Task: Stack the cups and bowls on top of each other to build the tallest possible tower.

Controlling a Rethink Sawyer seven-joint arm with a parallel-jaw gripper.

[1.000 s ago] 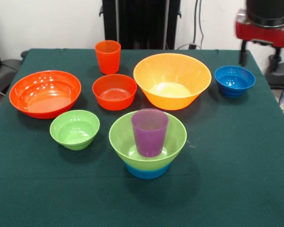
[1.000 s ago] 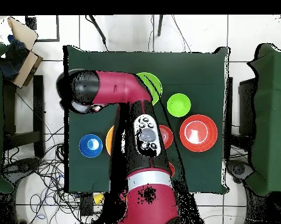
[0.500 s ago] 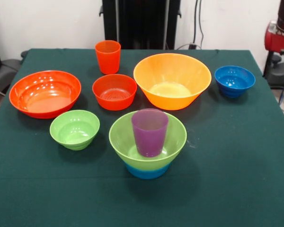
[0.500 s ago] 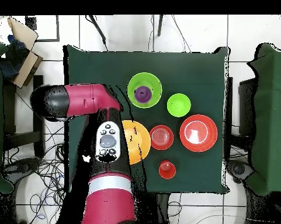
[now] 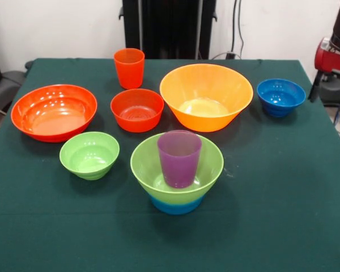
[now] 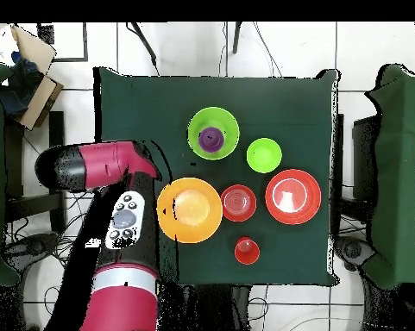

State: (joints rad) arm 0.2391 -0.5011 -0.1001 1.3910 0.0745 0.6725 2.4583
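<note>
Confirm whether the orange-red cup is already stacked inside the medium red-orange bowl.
No: the orange-red cup stands alone on the table behind the medium red-orange bowl, which is empty.

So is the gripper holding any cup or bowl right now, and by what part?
No. The arm is swung off beside the table and its gripper is open and empty. The purple cup stands free in the green bowl.

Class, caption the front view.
Purple cup stands in green bowl nested on blue bowl; six pieces remain unstacked.
</note>
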